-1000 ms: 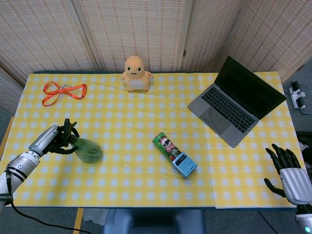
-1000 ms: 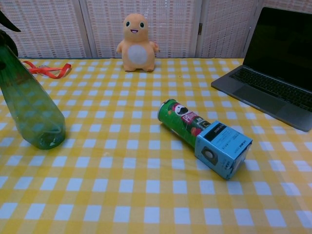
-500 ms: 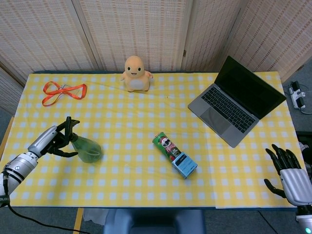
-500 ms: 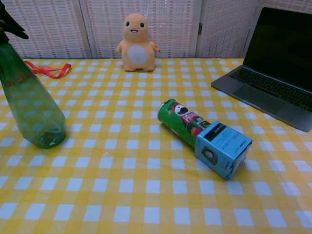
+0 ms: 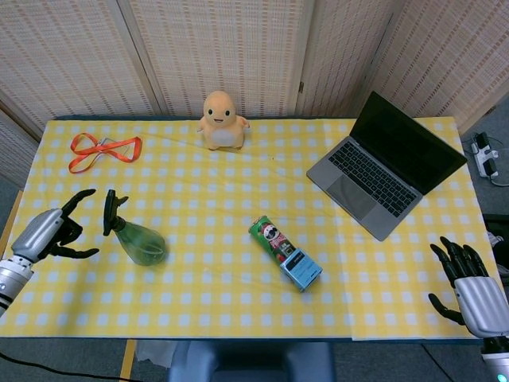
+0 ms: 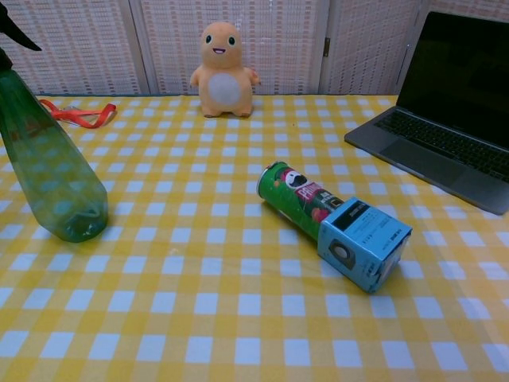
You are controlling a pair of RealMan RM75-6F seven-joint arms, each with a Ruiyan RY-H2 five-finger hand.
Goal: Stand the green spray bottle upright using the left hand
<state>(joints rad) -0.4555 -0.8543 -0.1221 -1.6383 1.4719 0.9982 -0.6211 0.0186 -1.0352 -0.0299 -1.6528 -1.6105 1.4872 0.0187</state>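
On the table, green spray bottle [image 5: 137, 239] stands upright; left hand [image 5: 49, 233] beside it, fingers apart.

Looks like a staged lab test corner: woven screen panels [image 5: 215, 48] behind a table in yellow gingham cloth [image 5: 207, 294], with a power strip [image 5: 485, 155] on grey floor.

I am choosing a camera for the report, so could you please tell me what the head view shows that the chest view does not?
Only the head view shows the left hand, fingers spread and clear of the bottle, and the right hand, open over the table near its right edge. The chest view adds nothing of its own, only a closer look. Both show the green spray bottle standing upright, the Pringles can lying beside a blue box, the plush toy, the laptop and the orange lanyard.
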